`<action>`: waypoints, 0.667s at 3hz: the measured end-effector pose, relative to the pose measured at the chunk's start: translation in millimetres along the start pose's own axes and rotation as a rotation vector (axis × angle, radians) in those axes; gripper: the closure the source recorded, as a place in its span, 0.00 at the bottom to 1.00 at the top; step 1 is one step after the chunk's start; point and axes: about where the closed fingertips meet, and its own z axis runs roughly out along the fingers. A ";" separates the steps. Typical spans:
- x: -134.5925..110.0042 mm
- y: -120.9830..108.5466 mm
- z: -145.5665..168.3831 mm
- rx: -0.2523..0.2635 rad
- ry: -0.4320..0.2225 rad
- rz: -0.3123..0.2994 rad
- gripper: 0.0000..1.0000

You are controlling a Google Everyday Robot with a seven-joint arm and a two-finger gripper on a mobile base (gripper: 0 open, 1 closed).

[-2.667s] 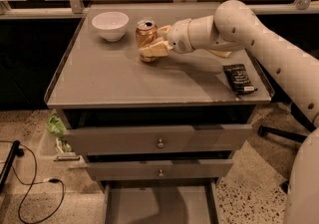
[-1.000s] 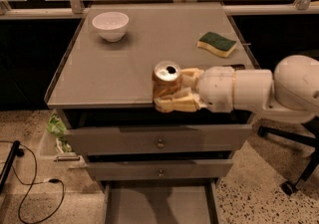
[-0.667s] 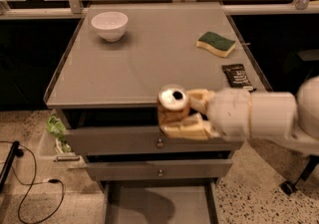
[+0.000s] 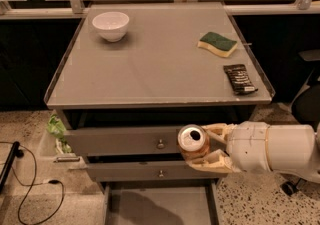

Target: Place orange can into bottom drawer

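Tool grips the orange can in front of the cabinet, with the bottom drawer open below.

The tool point(image 4: 202, 148) comes in from the right on a thick white arm point(image 4: 280, 149). Its two pale fingers point(image 4: 216, 161) are clamped on the orange can point(image 4: 193, 140). The can is tipped so that its silver top faces the camera. It hangs off the table point(image 4: 150, 74), in front of the two upper drawers point(image 4: 120, 141) and just right of the top knob. The bottom drawer point(image 4: 165, 208) is pulled out, and its bare grey floor shows lower in the view, a little left of the can. On the table are a white bowl point(image 4: 110, 25) at the back left, a green-topped sponge point(image 4: 217, 44) at the back right, and a black packet point(image 4: 240, 79) near the right edge.
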 end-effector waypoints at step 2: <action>76.3 -8.9 8.7 0.061 0.067 -0.062 1.00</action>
